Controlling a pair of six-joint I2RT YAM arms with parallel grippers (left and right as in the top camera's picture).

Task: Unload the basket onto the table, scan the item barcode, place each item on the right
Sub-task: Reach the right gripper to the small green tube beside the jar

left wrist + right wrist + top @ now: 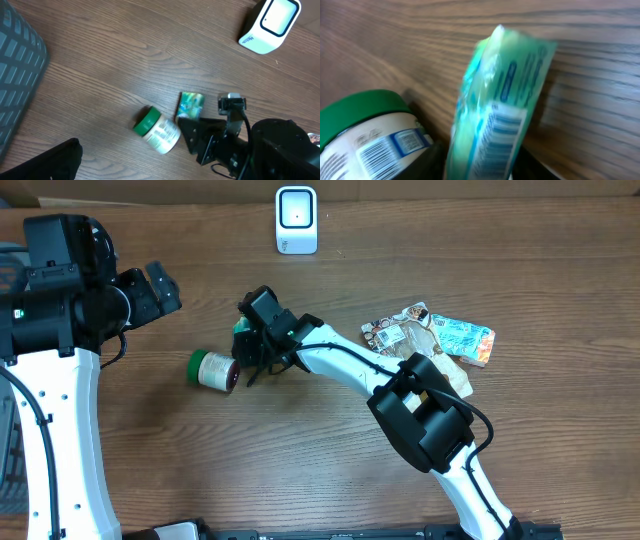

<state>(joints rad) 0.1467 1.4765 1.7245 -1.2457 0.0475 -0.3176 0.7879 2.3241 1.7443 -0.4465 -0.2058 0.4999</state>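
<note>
Right gripper [479, 171] has its jaws partly closed, pinching the teal packet [500, 100] on edge just above the table [300, 460], beside the green-lidded jar [214, 370] and well short of the scanner [296, 220]. Left gripper [160, 285] is spread wide and empty. The packet's barcode [495, 135] is visible; its print is too blurred to read.

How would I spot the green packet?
From the white scanner at the far edge, come toward the middle to the right gripper. It holds the packet, right beside a jar lying on its side. Unlike the round, white jar, the packet is flat and teal-green.
</note>
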